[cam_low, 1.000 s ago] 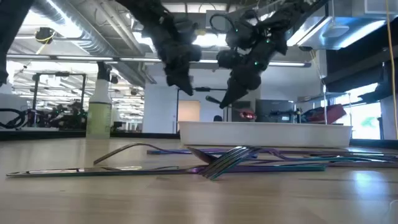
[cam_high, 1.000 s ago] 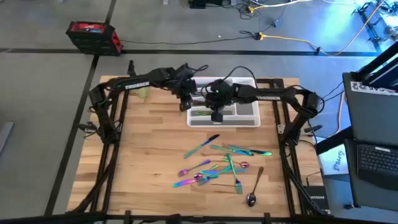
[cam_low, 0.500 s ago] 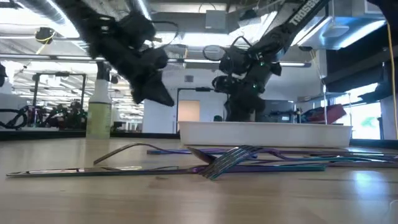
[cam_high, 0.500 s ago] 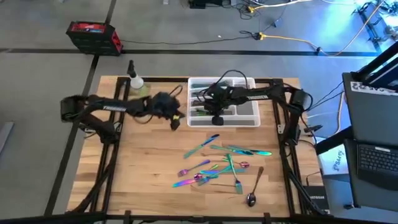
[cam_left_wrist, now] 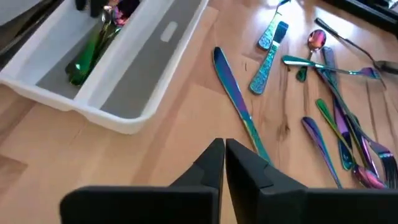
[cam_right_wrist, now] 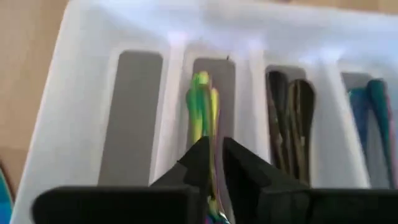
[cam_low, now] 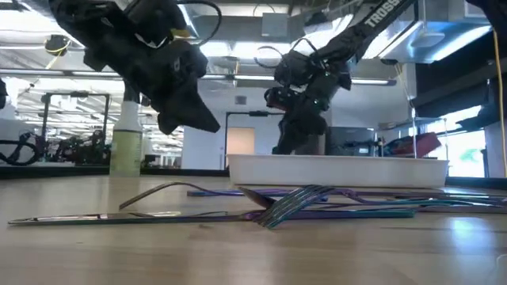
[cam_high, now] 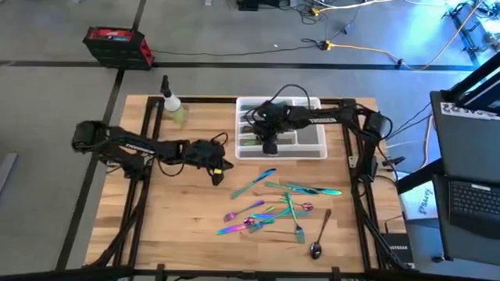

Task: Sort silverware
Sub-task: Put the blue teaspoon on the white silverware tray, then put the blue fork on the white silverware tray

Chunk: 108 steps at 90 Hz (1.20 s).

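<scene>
I see the loose silverware (cam_high: pixel 281 207) scattered on the near half of the counter (cam_high: pixel 187 211), in front of the tray (cam_high: pixel 316 144). A knife (cam_left_wrist: pixel 239 109) lies at the pile's tray-side edge, apart from the tray. A dark spoon (cam_high: pixel 319 234) lies on the right fringe of the pile. Several pieces already lie in the tray's slots, including green ones (cam_right_wrist: pixel 202 112) in the second slot from its end.

My right tool (cam_high: pixel 269 147) hangs over the tray's near-left part. In the right wrist view its fingers (cam_right_wrist: pixel 245 171) stand slightly apart with a slim iridescent piece (cam_right_wrist: pixel 212 208) pinched between them, pointing down into the slot holding the green pieces.

My left tool (cam_high: pixel 217 173) hovers above bare counter, left of the pile and just in front of the tray's left corner. In the left wrist view its fingers (cam_left_wrist: pixel 211 165) are pressed together and hold nothing; the knife lies just beyond their tips.

A bottle (cam_high: pixel 173 109) stands at the far-left of the counter, well apart from the silverware.
</scene>
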Motion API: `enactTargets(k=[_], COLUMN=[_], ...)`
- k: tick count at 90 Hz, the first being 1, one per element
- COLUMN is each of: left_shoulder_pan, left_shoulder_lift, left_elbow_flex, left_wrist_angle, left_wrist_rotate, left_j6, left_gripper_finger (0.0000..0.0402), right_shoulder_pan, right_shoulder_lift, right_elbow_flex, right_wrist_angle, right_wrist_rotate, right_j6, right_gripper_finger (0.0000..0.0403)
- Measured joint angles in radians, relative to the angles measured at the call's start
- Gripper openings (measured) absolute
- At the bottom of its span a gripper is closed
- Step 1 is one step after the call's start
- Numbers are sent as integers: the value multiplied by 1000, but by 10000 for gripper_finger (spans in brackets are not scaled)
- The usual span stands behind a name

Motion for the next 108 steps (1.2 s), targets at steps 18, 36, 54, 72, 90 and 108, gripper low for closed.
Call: enactTargets(k=[18, 36, 54, 72, 90, 108], left_shoulder_pan=[-23, -62, -146, -265, -510, -694], left_shoulder_lift=[1, 1, 1, 2, 7, 16], left_elbow_flex=[0, 1, 1, -15, -99, -137], left_wrist_angle=[32, 79, 84, 88, 285, 321], left_wrist_rotate=[-14, -34, -47, -153, -469, -606], left_j6=[-17, -18, 9, -7, -73, -174], left_gripper_finger=[0, 0, 0, 0, 0, 0], right_shoulder_pan=[0, 1, 78, 278, 470, 619], right_shoulder_lift=[0, -36, -149, -168, -95, -72], right_elbow_flex=[7, 7, 8, 2, -27, -27], right_wrist_angle=[-9, -45, -65, -24, 157, 206], right_wrist_rotate=[25, 61, 4, -40, 68, 229], right_j6=[3, -3, -2, -2, 110, 255], right_gripper_finger=[113, 178, 193, 193, 193, 193])
